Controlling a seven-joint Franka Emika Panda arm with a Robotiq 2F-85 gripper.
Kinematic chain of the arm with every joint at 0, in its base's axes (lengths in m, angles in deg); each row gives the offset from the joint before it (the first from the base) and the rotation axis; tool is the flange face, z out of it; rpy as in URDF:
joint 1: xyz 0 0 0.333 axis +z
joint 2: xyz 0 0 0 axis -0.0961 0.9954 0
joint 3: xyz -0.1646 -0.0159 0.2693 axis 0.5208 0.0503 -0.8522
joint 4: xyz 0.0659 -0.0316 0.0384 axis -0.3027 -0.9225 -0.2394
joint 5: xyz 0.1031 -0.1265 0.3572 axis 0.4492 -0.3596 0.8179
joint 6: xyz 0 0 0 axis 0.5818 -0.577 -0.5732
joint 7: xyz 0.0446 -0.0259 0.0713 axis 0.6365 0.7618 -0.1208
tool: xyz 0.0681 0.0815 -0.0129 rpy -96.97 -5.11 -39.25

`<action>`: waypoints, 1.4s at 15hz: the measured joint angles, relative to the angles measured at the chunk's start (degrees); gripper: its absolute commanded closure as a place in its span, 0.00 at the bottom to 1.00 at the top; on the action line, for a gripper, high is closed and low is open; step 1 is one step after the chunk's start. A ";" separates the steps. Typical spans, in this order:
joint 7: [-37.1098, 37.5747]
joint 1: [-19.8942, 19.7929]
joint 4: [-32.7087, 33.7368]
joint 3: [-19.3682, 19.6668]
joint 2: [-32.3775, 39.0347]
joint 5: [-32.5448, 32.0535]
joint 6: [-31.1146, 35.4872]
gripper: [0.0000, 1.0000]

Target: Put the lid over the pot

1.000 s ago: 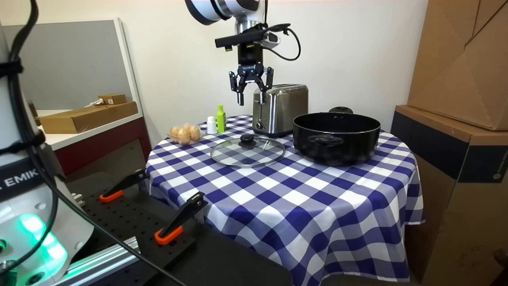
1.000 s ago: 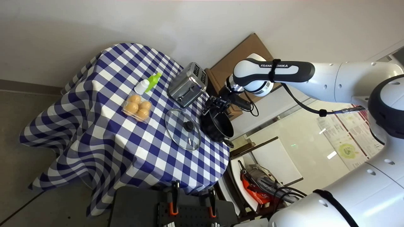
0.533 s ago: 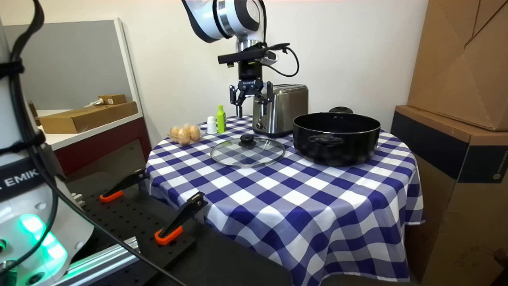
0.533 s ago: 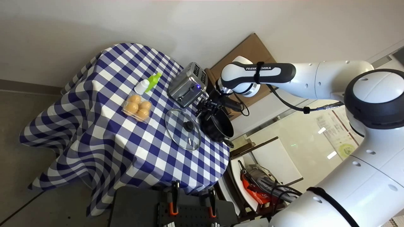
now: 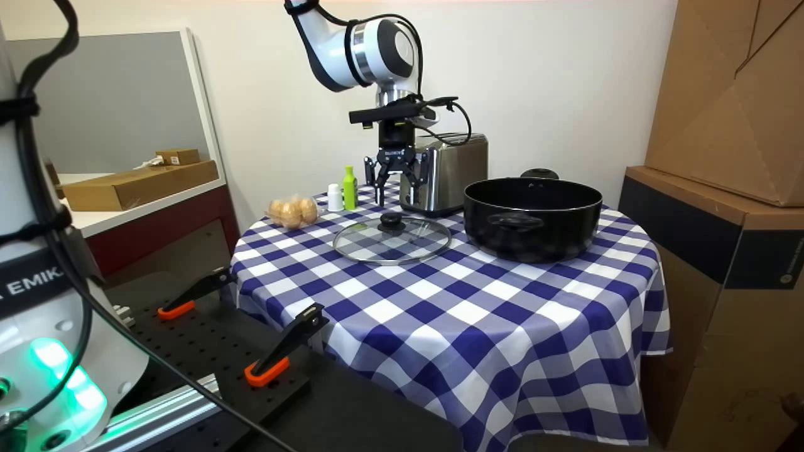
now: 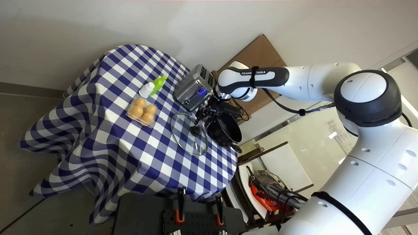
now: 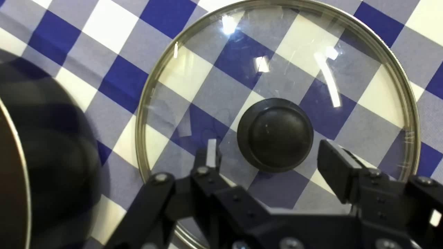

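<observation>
Leftmost on the checked cloth (image 5: 383,311) sit eggs (image 6: 136,111); an exterior view shows four. Then come a white bottle (image 5: 335,199) and a green bottle (image 5: 350,190). The glass lid (image 5: 392,245) lies flat under the gripper (image 5: 397,201), whose jaws stand parted; only the wrist view frames the knob (image 7: 275,135) between the fingertips (image 7: 211,154). Farther back stands the toaster (image 5: 461,176). At right the uncovered pot (image 5: 531,233) stands just beside the lid, cloth between them in the wrist view. The robot's base (image 5: 31,320) reads "EMIK"; along the arm (image 6: 300,85), "FRANK" and "MIKA" flank a strap (image 6: 253,77).
</observation>
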 measured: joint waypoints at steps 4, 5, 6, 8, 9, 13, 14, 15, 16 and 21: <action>0.05 0.76 0.85 0.00 2.10 0.00 -1.35 0.24; 0.09 0.76 0.85 0.00 2.51 0.00 -1.60 0.26; 0.16 0.75 0.84 0.05 2.91 0.01 -1.83 0.50; 0.73 0.71 0.84 0.33 3.66 0.01 -2.00 0.56; 1.19 0.69 0.83 0.54 3.97 0.01 -2.00 0.63; 2.10 0.66 0.89 0.96 3.89 0.05 -2.30 0.76; 2.11 0.67 0.91 0.96 3.90 0.04 -2.30 0.76; 2.12 0.71 0.92 0.96 3.90 0.04 -2.30 0.76; 2.12 0.74 0.93 0.96 3.90 0.03 -2.30 0.76; 2.11 0.82 0.70 0.55 3.34 0.02 -1.81 0.76</action>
